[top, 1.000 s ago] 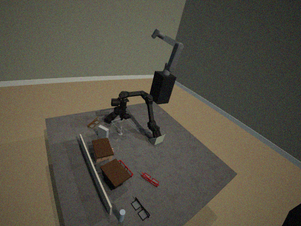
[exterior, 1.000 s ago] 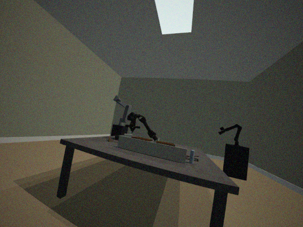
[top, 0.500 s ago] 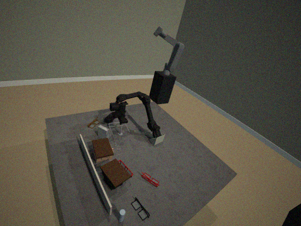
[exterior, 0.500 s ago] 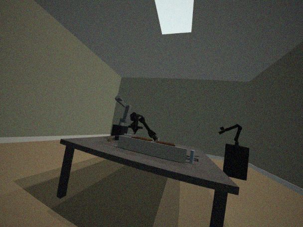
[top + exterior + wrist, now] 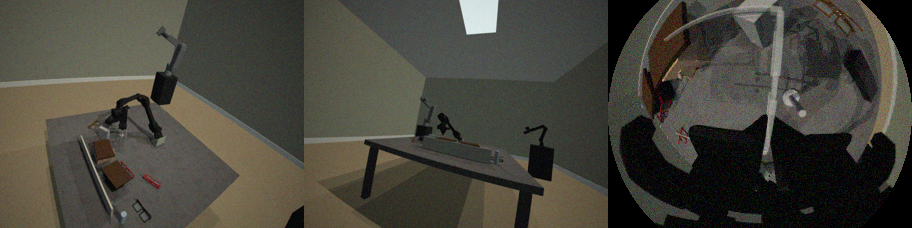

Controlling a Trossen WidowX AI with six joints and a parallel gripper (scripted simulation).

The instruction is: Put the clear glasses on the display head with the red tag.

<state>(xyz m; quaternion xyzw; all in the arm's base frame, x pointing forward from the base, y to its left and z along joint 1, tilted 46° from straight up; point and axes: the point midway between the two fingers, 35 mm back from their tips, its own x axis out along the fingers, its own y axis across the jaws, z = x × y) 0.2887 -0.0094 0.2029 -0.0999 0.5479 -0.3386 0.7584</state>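
1 grey surface [image 5: 175,172] [image 5: 454,165] spreads across the lower half of the top view, above a tan floor [image 5: 262,140] [image 5: 499,202]. Pale skirting [image 5: 62,80] [image 5: 354,138] runs under the wall at upper left; a darker wall [image 5: 250,62] fills the upper right. In the exterior view, 1 bright ceiling panel [image 5: 481,16] sits at top centre, and 2 of the surface's dark legs show below.

The gripper [image 5: 123,128] [image 5: 767,118] is closed on the clear glasses [image 5: 108,133] [image 5: 776,65], held above the surface left of centre in the top view. They are off both display heads, the 2 brown-topped blocks [image 5: 103,149] [image 5: 117,174] at lower left. Red glasses [image 5: 151,181] lie at lower centre, with black glasses [image 5: 141,210] below.
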